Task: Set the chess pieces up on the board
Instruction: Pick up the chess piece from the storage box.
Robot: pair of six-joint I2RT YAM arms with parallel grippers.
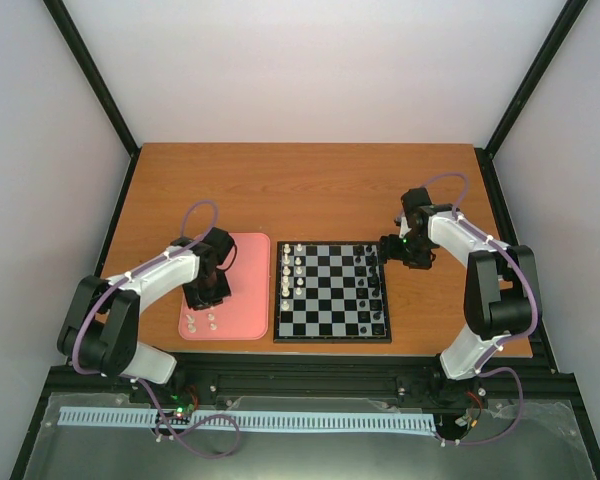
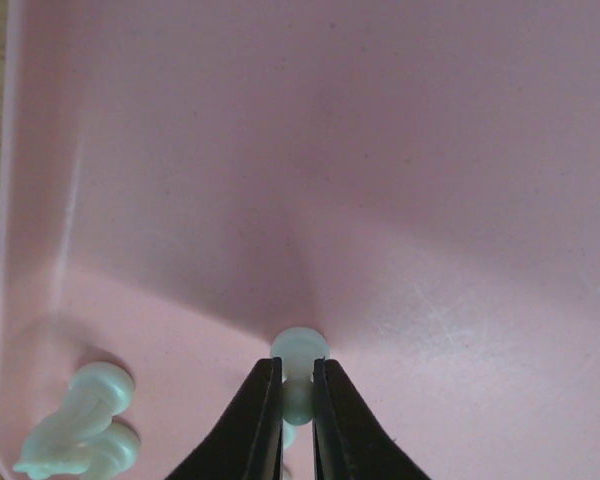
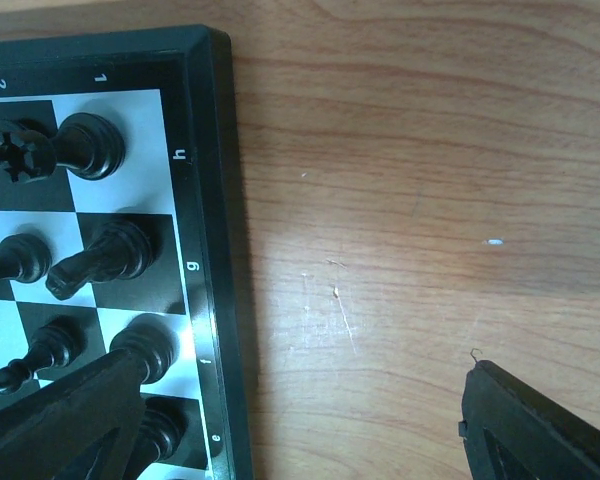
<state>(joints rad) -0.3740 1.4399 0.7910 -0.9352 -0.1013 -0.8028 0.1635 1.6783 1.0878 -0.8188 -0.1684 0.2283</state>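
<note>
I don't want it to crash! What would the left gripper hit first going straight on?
Probably the pink tray: the left gripper points down at it, pinching a white chess piece.

top: overhead, whole table (image 1: 310,180) | left wrist: close, tray (image 2: 330,150) | right wrist: close, board (image 3: 205,150) edge

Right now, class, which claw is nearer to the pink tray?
Left. The left claw is directly over the pink tray, clamped on a white chess piece on it. The right claw hangs open at the opposite edge of the board, well away from the tray.
</note>
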